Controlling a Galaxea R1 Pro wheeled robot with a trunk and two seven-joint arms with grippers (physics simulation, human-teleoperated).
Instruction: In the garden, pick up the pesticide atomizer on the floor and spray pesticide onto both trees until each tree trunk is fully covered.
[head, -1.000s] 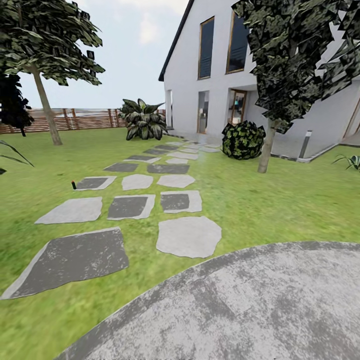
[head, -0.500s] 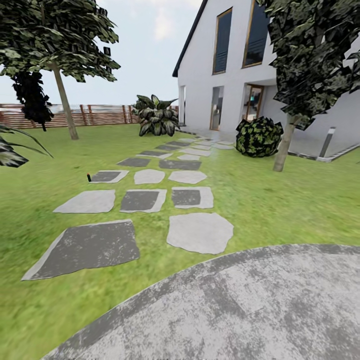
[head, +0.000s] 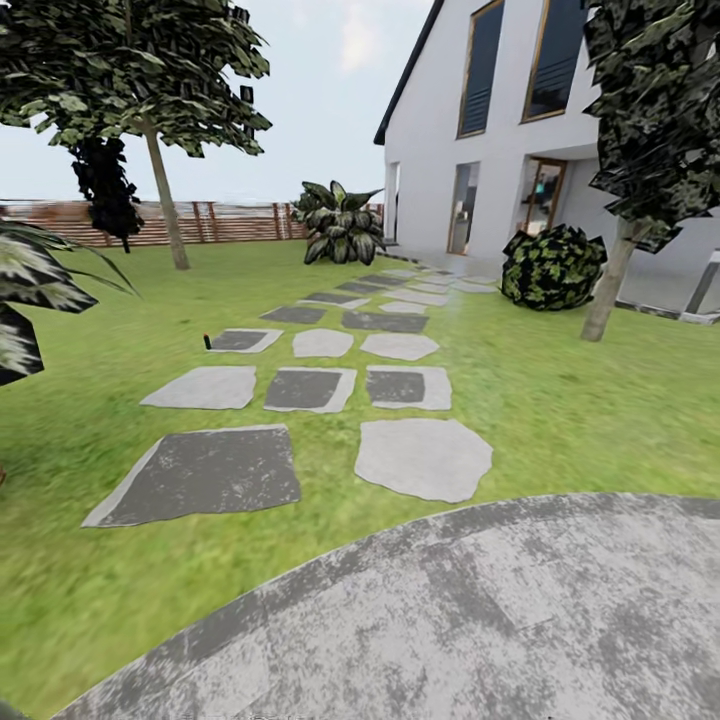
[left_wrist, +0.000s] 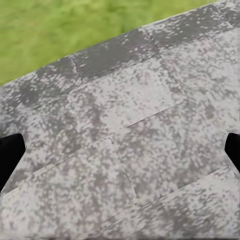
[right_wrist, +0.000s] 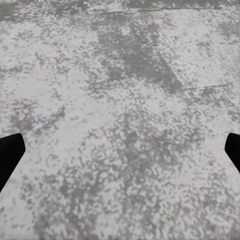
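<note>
Standing on grey paving (head: 480, 610), the robot is at the approach step: the pesticide atomizer (head: 207, 342) is sitting on the grass (head: 90, 330) beside a stepping stone (head: 240, 340), well ahead. Both grippers' fingers are spread wide, empty. Next calls for driving closer.

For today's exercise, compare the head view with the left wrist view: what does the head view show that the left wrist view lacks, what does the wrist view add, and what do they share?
Head view alone: the pesticide atomizer standing on the grass beside a stepping stone, two trees, the wooden fence and the white house.

Left wrist view alone: the left gripper, its jaws spread wide with nothing between them, and a close look at joints in the paving.

Both: the grey speckled paving bordered by green grass.
</note>
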